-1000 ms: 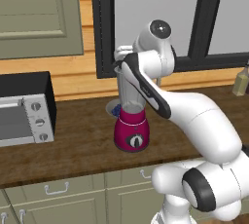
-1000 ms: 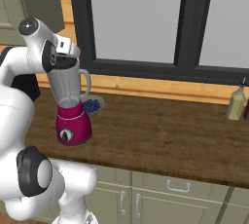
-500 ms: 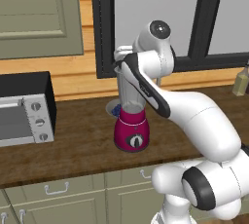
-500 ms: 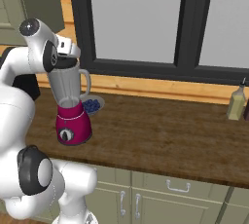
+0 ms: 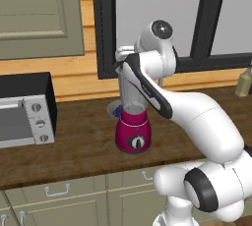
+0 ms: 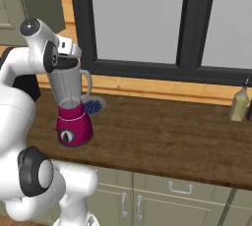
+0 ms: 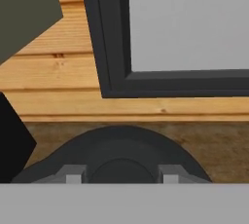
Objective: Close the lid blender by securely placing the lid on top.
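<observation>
Gripper [image 7: 119, 175] clamped on lid [image 7: 116, 155] at blender [image 6: 73, 104] jar mouth; risk: lid seats tilted or off-centre, then slips off on release.

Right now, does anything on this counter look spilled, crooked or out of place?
Nothing stands out. The blender stands upright on the counter, with the lid between the fingers at the jar's mouth. No spill shows.
</observation>
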